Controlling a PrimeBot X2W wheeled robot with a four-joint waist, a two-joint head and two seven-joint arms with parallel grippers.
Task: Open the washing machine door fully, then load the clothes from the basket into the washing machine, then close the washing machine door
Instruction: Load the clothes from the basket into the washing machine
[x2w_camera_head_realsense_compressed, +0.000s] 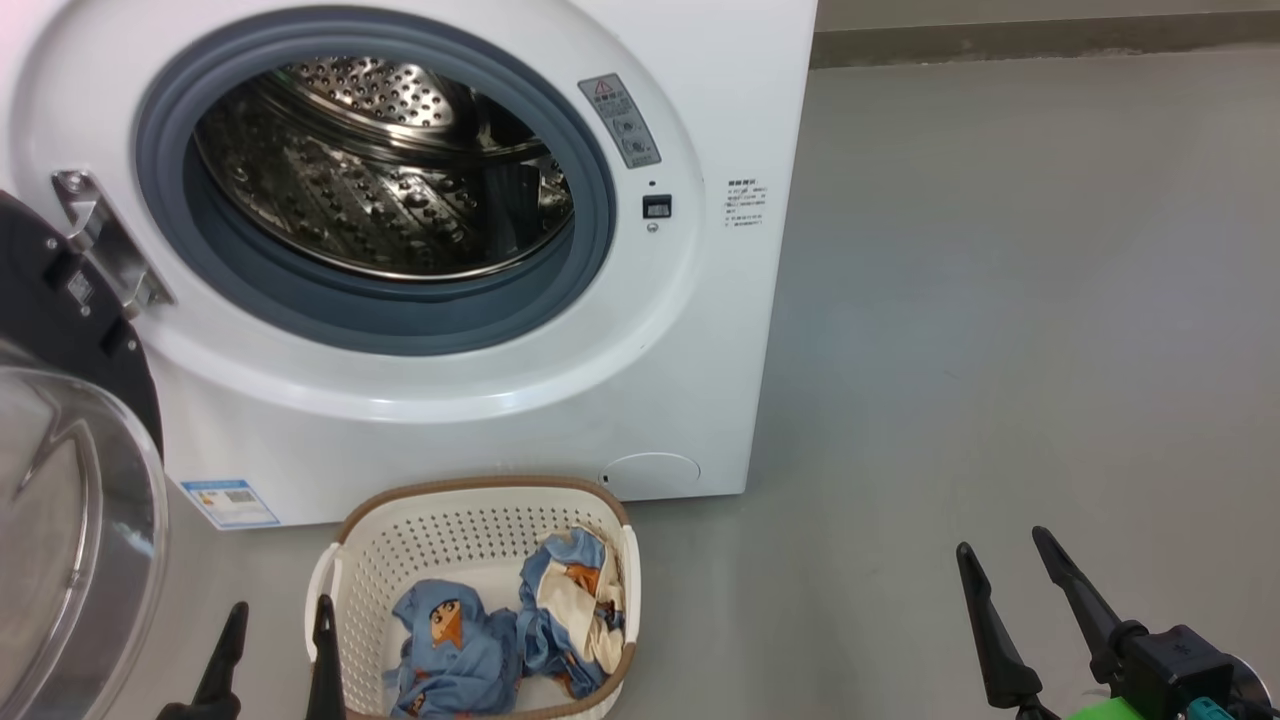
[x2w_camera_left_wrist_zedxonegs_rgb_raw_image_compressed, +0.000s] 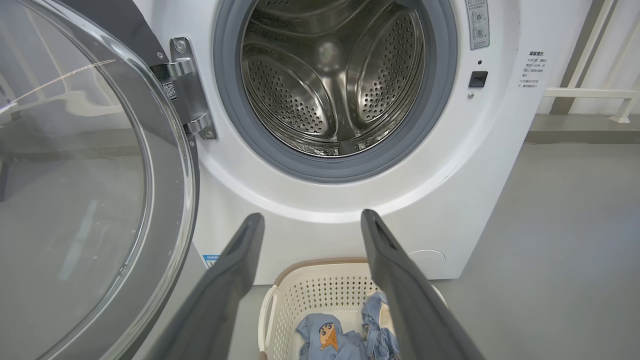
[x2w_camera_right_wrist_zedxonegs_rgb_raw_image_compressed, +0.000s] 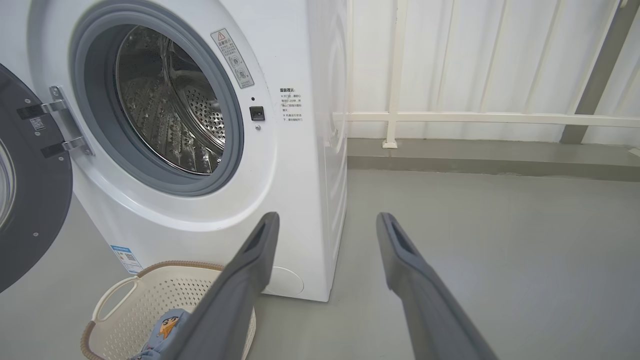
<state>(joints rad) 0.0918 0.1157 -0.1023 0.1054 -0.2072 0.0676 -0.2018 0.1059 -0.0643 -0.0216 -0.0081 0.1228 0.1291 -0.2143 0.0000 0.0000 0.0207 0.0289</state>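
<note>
Washing machine door (x2w_camera_head_realsense_compressed: 70, 520) hangs wide open already. Clothes (x2w_camera_head_realsense_compressed: 500, 630) sit in the basket (x2w_camera_head_realsense_compressed: 480, 486) on the floor (x2w_camera_head_realsense_compressed: 1000, 300), just right of the left hand (x2w_camera_head_realsense_compressed: 281, 602), spread apart; the right hand (x2w_camera_head_realsense_compressed: 1001, 540), spread too, sits well off.

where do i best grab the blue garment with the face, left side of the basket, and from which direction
Pinch the bunched-up fold near the printed face on the blue garment, coming straight down from above: the basket walls close off every side, and only its top is open. The left pincer, open, looks nearest.
</note>
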